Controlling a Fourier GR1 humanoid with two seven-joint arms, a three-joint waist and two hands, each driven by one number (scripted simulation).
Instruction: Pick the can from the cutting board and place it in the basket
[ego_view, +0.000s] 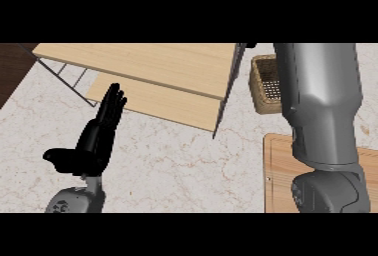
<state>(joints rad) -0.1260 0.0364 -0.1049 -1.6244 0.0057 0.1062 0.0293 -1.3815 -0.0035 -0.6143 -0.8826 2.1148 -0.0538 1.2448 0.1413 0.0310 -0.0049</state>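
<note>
Can placement could not be confirmed at this moment: no can showed anywhere, neither on the visible part of the cutting board (278, 172) nor in the visible part of the basket (264, 85). The right forearm (321, 107) ran from the board up past the basket, covering the basket's right portion and much of the board; the right hand itself lay out of view, so whether it was clamped on the can cannot be told. Judged from the arm's reach, the can was probably being carried to, or released at, the basket. The basket's exposed interior appeared to hold nothing. Left of the basket stood a wooden shelf unit (159, 67) on the marble counter (177, 165). Well left of the basket, the left hand (94, 137) rested with fingers straight and apart, holding nothing.
</note>
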